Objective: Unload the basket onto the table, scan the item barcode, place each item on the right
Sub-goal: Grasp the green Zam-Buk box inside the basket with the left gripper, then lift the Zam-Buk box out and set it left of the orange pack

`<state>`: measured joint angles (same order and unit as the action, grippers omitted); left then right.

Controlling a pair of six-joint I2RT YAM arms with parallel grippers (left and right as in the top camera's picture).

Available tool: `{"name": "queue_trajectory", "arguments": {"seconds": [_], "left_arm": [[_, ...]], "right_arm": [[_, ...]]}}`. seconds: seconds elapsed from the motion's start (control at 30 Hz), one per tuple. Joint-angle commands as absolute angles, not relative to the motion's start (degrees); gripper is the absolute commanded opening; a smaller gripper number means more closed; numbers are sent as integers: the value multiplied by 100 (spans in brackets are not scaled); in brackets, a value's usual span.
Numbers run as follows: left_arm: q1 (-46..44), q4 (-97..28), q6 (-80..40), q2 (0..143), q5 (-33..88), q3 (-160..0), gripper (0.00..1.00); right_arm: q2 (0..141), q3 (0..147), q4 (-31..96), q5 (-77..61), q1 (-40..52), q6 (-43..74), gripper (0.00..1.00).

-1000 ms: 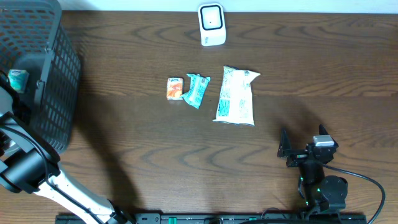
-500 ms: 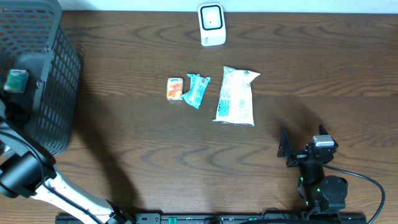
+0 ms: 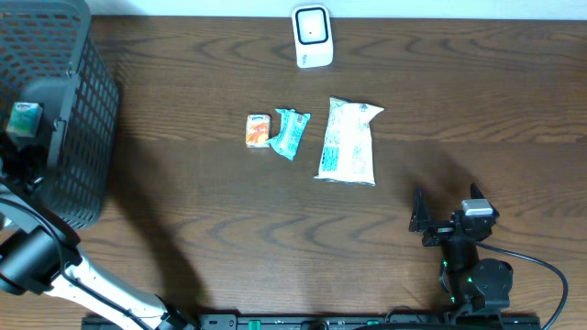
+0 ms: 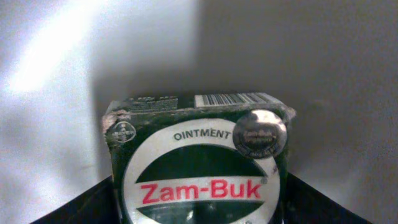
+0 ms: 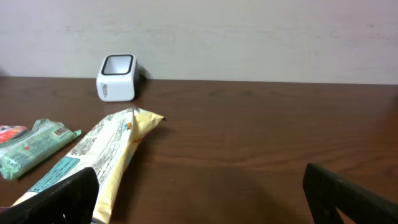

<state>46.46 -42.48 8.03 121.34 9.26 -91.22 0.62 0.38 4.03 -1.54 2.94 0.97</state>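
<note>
A: Nudged only a touch vs a sec ago: ointment box (image 3: 25, 118) drifted slightly left then settled, and L arm's elbow slid a bit lower-left. Rest of table same, R arm unmoved
B: Overhead now?
A: L gripper (image 3: 22, 128) is open around the box, low down in the basket (image 3: 83, 119) at far left edge, well apart from scanner (image 3: 312, 37) at top centre. Orange carton (image 3: 259, 129), teal packet (image 3: 290, 133) & white bag (image 3: 348, 140) lie mid-table btw the two. R gripper (image 3: 421, 220) sits low right, near nothing
B: L wrist cam?
A: Box fills frame, jaws open at its two sides low down, so label faces cam and barcode (image 4: 229, 98) on the top face is uncovered. I reckon that's why it'll be gripped by the sides: code free to show. Behind it only grey basket floor, so wrist looks pointed down, not aimed at scanner
B: R wrist cam?
A: Jaws spread wide, empty. Cam looks low & level across table: white bag nearest, teal packet left, scanner beyond. Prob. waiting clear so L has room
B: Progress?
A: Can't tell if code's been read; box is far from scanner
</note>
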Motion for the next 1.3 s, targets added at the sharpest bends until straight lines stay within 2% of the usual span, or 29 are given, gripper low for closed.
{"name": "queue_trajectory", "arguments": {"seconds": [0.0, 0.17, 0.4, 0.57, 0.8, 1.1, 1.27], "left_arm": [[4469, -4379, 941, 12344, 1841, -8936, 76], [4445, -4311, 939, 12344, 1815, -8936, 76], [4445, -4056, 829, 12348, 1144, -8934, 76], [4442, -4014, 825, 12355, 1151, -8936, 64], [4442, -4021, 257, 12239, 1155, -8967, 62], [4442, -3854, -268, 10838, 1179, -9212, 62], [4442, -3055, -1096, 9677, 2233, -9214, 62]], "right_arm": [[32, 32, 432, -145, 331, 56, 99], [32, 32, 429, -145, 333, 56, 99], [32, 32, 432, -143, 333, 56, 99], [32, 32, 432, -143, 331, 58, 99], [32, 32, 432, -145, 331, 56, 99], [32, 32, 432, -145, 331, 58, 99], [32, 32, 429, -145, 333, 56, 99]]}}
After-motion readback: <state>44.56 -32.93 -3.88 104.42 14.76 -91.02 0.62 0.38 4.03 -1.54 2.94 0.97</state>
